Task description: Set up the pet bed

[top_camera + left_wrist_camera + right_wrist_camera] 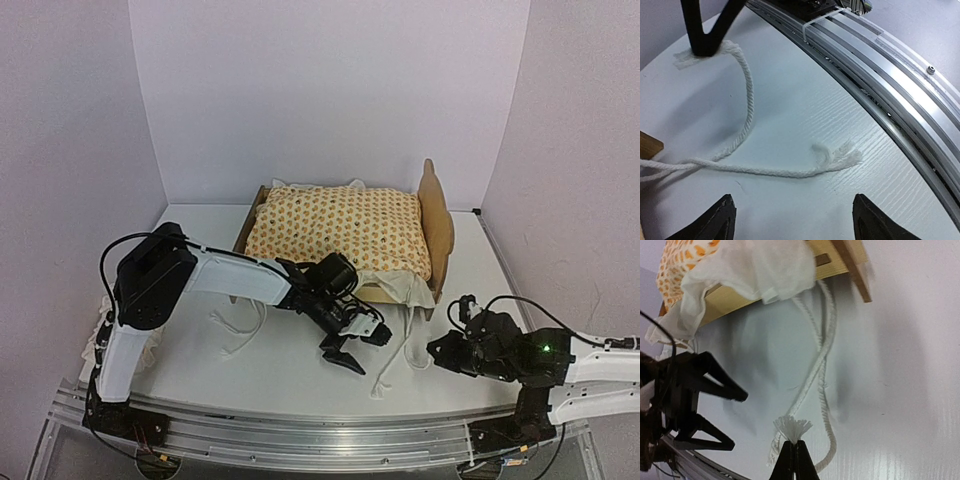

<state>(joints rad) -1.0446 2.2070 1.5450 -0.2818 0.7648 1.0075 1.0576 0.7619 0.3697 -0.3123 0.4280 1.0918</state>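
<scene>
The bed (437, 215) stands at centre frame with the cushion (340, 230) laid inside. The right gripper (792, 460), at lower right, is clamped on a frayed tie (792, 427) end, probably to draw it clear of the frame. The left gripper (795, 222) hangs spread above a second tie (765, 171), grasping nothing.

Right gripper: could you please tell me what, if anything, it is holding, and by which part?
The right gripper is pinching a white tie cord by its frayed end, with the jaws shut on the tuft.
</scene>
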